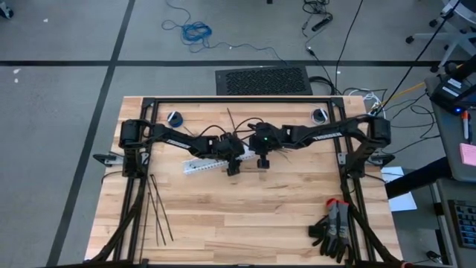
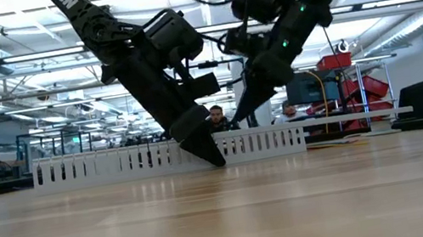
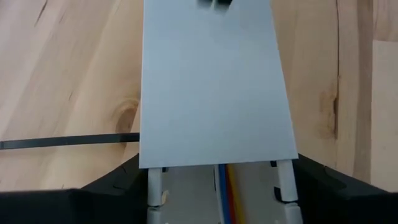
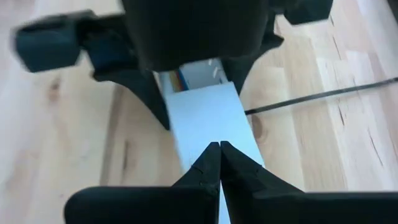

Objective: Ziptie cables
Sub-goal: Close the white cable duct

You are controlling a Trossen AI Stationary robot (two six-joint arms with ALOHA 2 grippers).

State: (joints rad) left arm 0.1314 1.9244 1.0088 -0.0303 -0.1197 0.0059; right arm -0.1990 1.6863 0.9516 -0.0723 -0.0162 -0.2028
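Note:
A white slotted duct point(image 1: 199, 166) lies on the table's middle, partly covered by a flat pale lid point(image 3: 214, 93). The cables point(image 3: 225, 190), blue, yellow and red wires, lie inside the duct under the lid's near edge. My left gripper point(image 3: 217, 180) straddles the duct where the lid begins. My right gripper point(image 4: 219, 152) hangs shut just above the lid, facing the left gripper, touching nothing. One black ziptie point(image 3: 68, 142) lies on the table and runs under the duct. Several more zipties point(image 1: 158, 208) lie at the near left. My left gripper holds the duct between its two fingers, one finger outside each slotted side wall point(image 3: 152, 186), at the lid's edge. The fingers slant down from the table's left and point along the duct. The duct rests flat on the table.
Black gloves with red cuffs point(image 1: 335, 231) lie at the near right corner. Two small round things point(image 1: 175, 117) point(image 1: 320, 115) sit near the far edge. The black rig frame point(image 1: 238, 100) runs along the far edge. People point(image 2: 216, 118) sit beyond the table.

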